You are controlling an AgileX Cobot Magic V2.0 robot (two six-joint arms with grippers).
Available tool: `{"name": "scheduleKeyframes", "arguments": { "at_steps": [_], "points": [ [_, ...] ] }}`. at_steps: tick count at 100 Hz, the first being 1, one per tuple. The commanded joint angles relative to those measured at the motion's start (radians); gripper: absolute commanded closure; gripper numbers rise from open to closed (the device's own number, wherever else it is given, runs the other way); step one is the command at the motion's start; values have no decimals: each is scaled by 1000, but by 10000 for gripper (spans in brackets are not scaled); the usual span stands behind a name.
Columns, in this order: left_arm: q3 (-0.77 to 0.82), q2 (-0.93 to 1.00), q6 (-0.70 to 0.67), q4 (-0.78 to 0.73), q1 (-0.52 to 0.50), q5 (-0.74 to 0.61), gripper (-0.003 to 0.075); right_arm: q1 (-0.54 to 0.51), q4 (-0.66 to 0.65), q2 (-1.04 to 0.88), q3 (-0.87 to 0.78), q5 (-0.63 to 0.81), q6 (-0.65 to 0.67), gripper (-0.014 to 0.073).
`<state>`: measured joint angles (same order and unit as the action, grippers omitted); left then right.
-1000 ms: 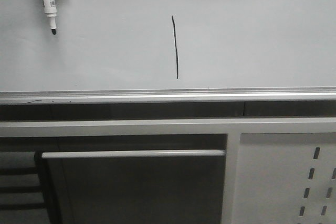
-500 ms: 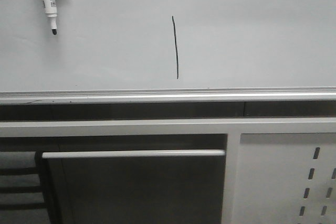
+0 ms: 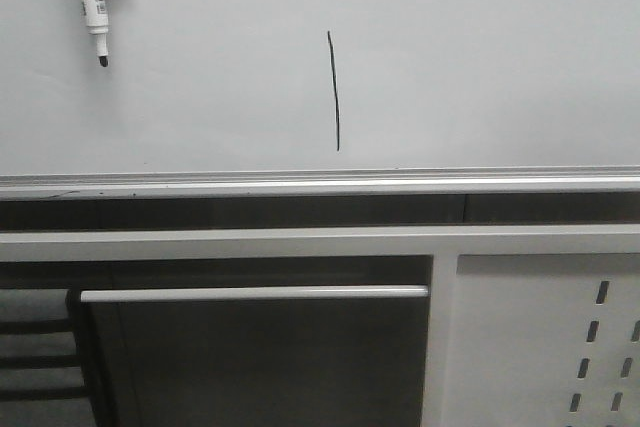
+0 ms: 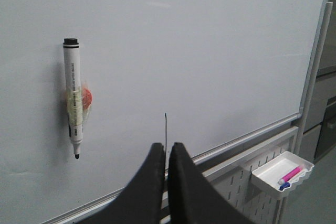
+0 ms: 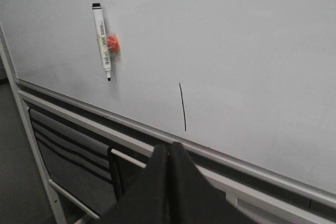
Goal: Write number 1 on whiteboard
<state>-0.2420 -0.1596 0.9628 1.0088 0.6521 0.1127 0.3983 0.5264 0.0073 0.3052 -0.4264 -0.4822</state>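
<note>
- I see the whiteboard [image 3: 480,57] filling the upper front view, its silver rail [image 3: 320,185] along the lower edge.
- I see the perforated panel [image 3: 545,347] below, at right.
- My left gripper [image 4: 166,153] and right gripper [image 5: 169,153] have fingers pressed together, holding nothing, off the board.
- The number 1 [image 3: 334,90] stands mid-board, slightly curved.
- A marker [image 3: 93,2] hangs tip-down at upper left, well apart from the stroke.
</note>
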Motion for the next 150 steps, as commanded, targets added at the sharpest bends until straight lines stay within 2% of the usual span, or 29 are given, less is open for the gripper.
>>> {"name": "scheduleKeyframes", "arguments": {
  "at_steps": [1,101,109,113,121,126,132,144,150],
  "points": [
    [-3,40,-2,34,-1,-34,741,-6,33,-21,-13,65,0,644],
    [3,56,-2,40,-1,-25,741,-6,38,-25,-24,93,0,644],
    [5,56,-15,-53,-1,-34,741,-6,38,-25,-24,93,0,644],
    [5,56,-91,-148,-4,-56,741,-6,38,-25,-24,93,0,644],
    [19,49,-387,-454,-42,-113,741,-6,38,-25,-24,93,0,644],
    [43,47,-518,-582,-84,-183,741,-6,38,-25,-24,93,0,644],
    [76,47,-602,-653,-157,-235,741,-6,38,-25,-24,93,0,644],
    [134,55,-739,-733,-323,-235,741,-6,38,-25,-24,93,0,644],
    [163,81,-839,-853,-387,-234,741,-6,38,-25,-24,93,0,644]
  ]
}}
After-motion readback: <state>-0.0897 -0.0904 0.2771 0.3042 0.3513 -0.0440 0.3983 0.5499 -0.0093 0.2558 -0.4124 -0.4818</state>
